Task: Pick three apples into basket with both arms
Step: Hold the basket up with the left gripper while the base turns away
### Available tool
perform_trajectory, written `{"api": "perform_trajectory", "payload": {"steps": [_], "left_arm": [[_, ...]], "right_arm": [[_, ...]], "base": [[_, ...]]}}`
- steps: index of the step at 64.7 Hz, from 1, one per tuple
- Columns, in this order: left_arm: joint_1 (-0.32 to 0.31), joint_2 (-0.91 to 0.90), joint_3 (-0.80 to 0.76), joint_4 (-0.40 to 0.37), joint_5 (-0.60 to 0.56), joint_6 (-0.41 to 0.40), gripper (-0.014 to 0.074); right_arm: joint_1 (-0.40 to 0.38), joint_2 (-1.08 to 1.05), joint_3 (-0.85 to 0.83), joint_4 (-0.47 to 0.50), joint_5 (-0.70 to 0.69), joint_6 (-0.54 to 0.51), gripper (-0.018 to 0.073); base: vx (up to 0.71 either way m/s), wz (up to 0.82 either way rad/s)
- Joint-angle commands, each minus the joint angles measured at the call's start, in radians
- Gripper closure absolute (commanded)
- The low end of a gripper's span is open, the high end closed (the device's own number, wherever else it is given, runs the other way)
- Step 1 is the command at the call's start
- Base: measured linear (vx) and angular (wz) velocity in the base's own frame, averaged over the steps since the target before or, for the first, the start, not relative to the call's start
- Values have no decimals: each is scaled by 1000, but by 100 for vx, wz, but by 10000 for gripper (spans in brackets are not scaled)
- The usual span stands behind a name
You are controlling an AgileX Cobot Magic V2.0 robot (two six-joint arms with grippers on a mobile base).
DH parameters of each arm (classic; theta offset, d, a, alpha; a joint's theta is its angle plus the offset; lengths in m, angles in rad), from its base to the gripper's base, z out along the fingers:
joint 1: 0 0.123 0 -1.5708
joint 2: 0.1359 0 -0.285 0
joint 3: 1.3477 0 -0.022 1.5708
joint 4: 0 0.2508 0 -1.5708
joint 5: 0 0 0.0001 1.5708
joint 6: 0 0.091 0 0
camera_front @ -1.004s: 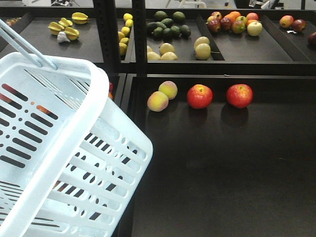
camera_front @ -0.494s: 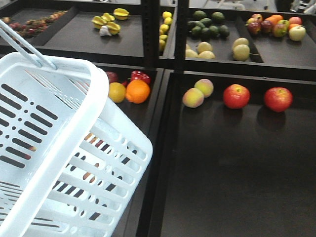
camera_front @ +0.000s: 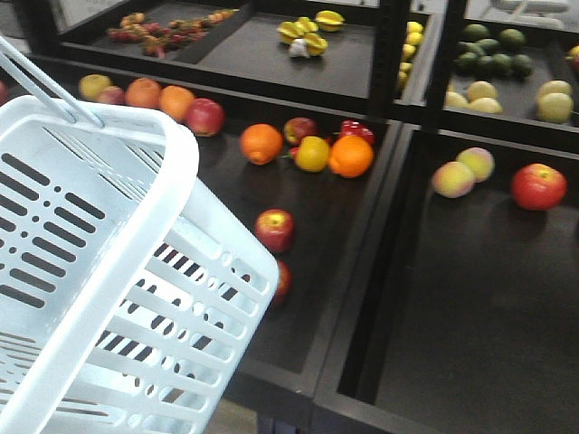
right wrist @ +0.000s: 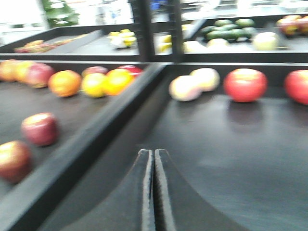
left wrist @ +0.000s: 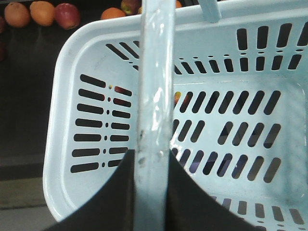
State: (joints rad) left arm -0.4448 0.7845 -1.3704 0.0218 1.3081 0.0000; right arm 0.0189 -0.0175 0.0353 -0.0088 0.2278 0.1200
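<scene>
Searching for the first apple

A red apple [camera_front: 274, 229] lies on the black shelf tray [camera_front: 335, 235] beside the empty basket [camera_front: 181, 163], hung by its handle [left wrist: 155, 72] from the left gripper [left wrist: 153, 161], jaws clamped. Right gripper [right wrist: 154, 159], pinched shut on nothing, must open and reach. Stocked fruit shelves surround.

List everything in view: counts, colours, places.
basket: one, pale blue-white, front left, looks empty
apples: at least five, red; two by the basket's far corner, one back left, two in right bin
oranges: four, orange, left bin, two either side of a yellow fruit, two back left
yellow fruit: two, yellow, left bin
peach-like fruits: two, pink-yellow, right bin
star fruit: several, yellow, upper shelf
dark green fruits: several, upper shelf, right
left gripper: black, shut on basket handle
right gripper: black, shut, empty, above right bin
</scene>
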Motion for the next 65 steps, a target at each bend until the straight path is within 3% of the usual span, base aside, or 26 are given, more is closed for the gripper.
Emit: {"api": "perform_trajectory", "payload": {"steps": [1,65], "left_arm": [[-6,-2,-23,-5,-58,-13,604],[-6,-2,-23,-5,-58,-13,603]], "right_arm": [[-8,-4,6,-2,-73,0,568],[-8,-4,6,-2,-73,0,568]], "base": [[-12,46],[-12,54]]}}
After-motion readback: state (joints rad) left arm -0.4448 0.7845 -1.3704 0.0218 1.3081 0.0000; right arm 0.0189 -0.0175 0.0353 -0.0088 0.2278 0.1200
